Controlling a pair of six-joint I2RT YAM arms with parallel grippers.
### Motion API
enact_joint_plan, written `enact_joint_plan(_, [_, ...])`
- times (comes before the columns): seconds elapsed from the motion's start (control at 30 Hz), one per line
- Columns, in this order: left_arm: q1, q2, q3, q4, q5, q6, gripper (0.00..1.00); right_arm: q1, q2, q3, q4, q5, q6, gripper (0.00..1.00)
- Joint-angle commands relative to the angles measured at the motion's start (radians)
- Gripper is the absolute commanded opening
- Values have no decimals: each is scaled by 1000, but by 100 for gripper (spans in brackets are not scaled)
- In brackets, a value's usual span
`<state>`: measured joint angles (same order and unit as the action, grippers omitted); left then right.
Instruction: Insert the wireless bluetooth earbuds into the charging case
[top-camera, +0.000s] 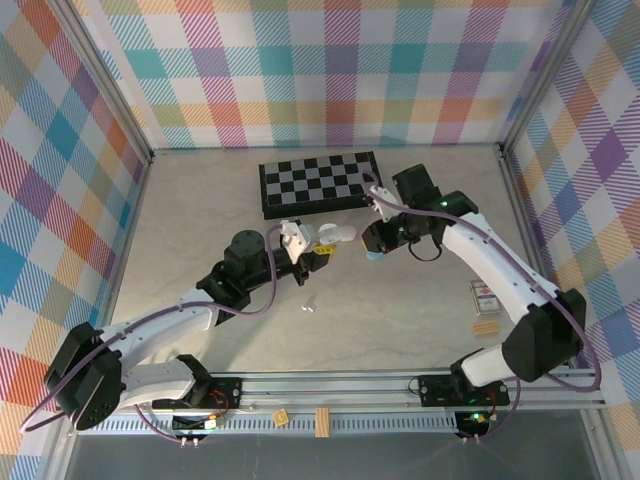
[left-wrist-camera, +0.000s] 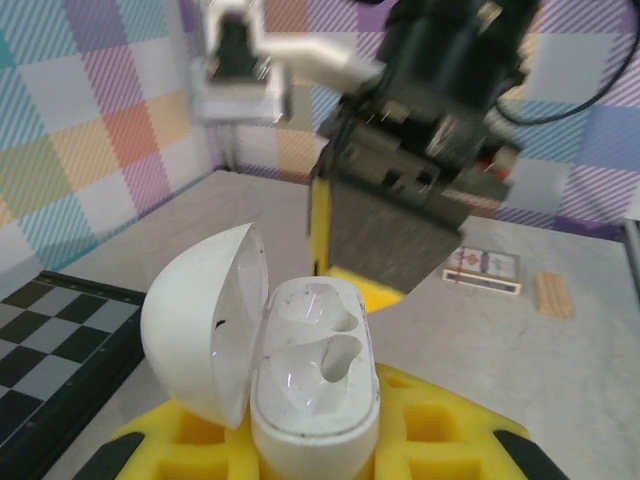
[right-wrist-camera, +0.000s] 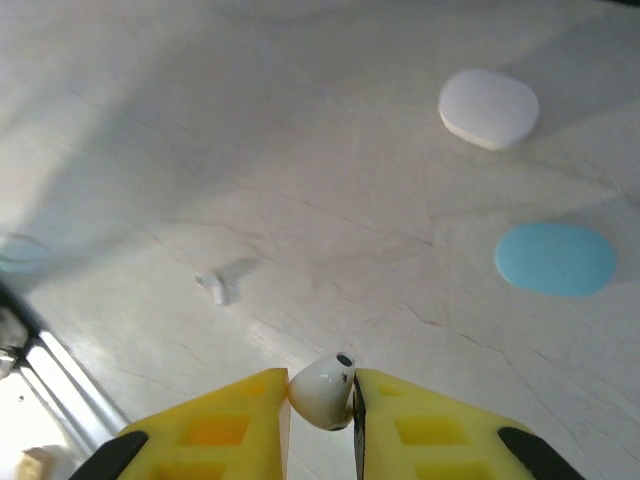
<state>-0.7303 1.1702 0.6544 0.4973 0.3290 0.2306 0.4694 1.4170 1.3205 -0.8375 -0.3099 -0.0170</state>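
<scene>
My left gripper (left-wrist-camera: 310, 440) clamps the white charging case (left-wrist-camera: 315, 370), its lid swung open, while my right gripper (right-wrist-camera: 322, 410) pinches a white earbud (right-wrist-camera: 320, 388) above the table (right-wrist-camera: 300, 150); a second earbud (right-wrist-camera: 215, 287) lies loose below

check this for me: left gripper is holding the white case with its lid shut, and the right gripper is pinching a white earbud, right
Not quite: the lid is open, not shut. The left wrist view shows the white case held in the left gripper with its lid swung back to the left. The rest stands: the right gripper is pinching a white earbud.
</scene>
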Motion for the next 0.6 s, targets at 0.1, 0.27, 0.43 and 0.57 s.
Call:
enact_joint_plan(0.1, [-4, 85, -2, 133, -97, 46, 3, -39, -79, -26, 96, -263, 79, 24])
enact_joint_plan(0.27, [-15, 134, 10, 141, -118, 94, 3, -56, -114, -49, 192, -387, 155, 24])
enact_joint_plan(0.43, [-21, 163, 24, 154, -105, 95, 3, -60, -100, -47, 252, -446, 210, 23])
enact_joint_plan(0.57, [-27, 174, 34, 156, -89, 96, 4, -60, -73, -34, 253, -457, 226, 23])
